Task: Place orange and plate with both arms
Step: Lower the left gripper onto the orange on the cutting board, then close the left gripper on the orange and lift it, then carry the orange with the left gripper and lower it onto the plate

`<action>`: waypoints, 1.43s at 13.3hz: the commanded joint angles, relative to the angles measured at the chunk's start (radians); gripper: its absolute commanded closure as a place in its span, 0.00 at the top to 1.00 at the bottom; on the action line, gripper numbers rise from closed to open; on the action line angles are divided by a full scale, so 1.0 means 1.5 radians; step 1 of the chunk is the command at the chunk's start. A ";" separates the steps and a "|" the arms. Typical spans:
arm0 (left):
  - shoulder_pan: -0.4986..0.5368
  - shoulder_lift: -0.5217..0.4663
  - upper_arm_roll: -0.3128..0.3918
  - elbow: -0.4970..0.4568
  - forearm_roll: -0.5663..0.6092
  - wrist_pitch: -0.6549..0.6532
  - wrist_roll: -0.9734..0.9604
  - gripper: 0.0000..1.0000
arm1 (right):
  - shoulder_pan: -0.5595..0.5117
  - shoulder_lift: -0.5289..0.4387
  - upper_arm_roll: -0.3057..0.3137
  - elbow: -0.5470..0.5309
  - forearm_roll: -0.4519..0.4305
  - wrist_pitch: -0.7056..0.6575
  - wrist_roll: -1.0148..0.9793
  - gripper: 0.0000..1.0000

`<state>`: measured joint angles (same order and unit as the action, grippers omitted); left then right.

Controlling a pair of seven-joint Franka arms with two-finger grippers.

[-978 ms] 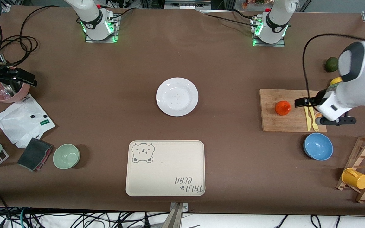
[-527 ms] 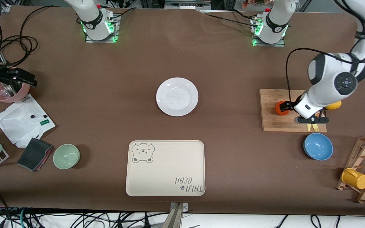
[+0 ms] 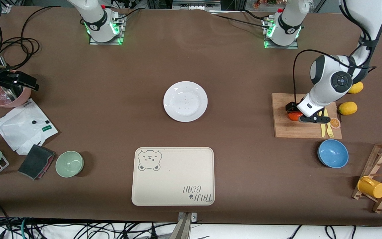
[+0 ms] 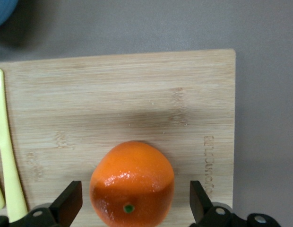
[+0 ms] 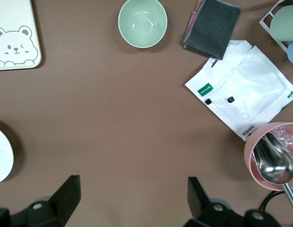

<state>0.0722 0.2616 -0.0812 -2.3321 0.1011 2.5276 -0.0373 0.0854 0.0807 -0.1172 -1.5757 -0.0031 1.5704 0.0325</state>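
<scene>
Front: left gripper (image 3: 297, 113) at frame right, low over orange (image 3: 293, 116) on cutting board (image 3: 287, 127); fork (image 3: 327, 127) just beside. Plate (image 3: 185, 101) centre, bare.

Left wrist: fingers (image 4: 67, 203) wide apart, flanking orange (image 4: 132, 182).

Right wrist: right gripper (image 5: 132, 201) spread wide over bare tabletop, waiting; green bowl (image 5: 142, 22) at frame top.

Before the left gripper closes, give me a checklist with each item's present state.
1. Orange between the left gripper's fingers: ok, one finger shows on each side with gaps.
2. Left gripper open: ok.
3. Orange resting on the board: ok.
4. Fork and orange slice out of the grasp: ok, both lie apart from the orange, toward the left arm's end.
5. Plate bare and ready: ok, nothing on it.
6. Right gripper out of the way: ok, open and waiting over the table's right-arm end, near the pink cup.
</scene>
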 commanded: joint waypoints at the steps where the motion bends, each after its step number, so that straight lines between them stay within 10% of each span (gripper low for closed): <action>1: 0.006 0.025 -0.003 0.000 0.017 0.022 0.002 0.94 | -0.001 -0.013 0.000 -0.004 0.008 -0.008 -0.005 1.00; 3: 0.006 0.026 -0.003 0.001 0.018 0.022 0.002 0.32 | -0.001 -0.013 0.000 -0.005 0.009 -0.008 -0.005 1.00; 4: 0.006 0.026 -0.003 0.001 0.018 0.021 0.002 0.19 | -0.001 -0.014 0.000 -0.004 0.009 -0.008 -0.005 1.00; 11: -0.009 0.010 -0.081 0.188 0.007 -0.221 -0.071 0.06 | -0.001 -0.013 0.000 -0.005 0.009 -0.009 -0.005 1.00; 16: -0.036 0.049 -0.223 0.310 -0.084 -0.274 -0.330 0.07 | -0.001 -0.013 0.000 -0.005 0.009 -0.010 -0.005 1.00; 19: -0.149 0.130 -0.226 0.411 -0.083 -0.274 -0.568 0.08 | -0.001 -0.013 0.000 -0.005 0.009 -0.009 -0.005 1.00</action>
<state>-0.0607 0.3374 -0.4243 -1.8582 -0.0125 2.1449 -0.7092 0.0853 0.0807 -0.1172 -1.5758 -0.0028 1.5671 0.0325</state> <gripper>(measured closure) 0.211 0.000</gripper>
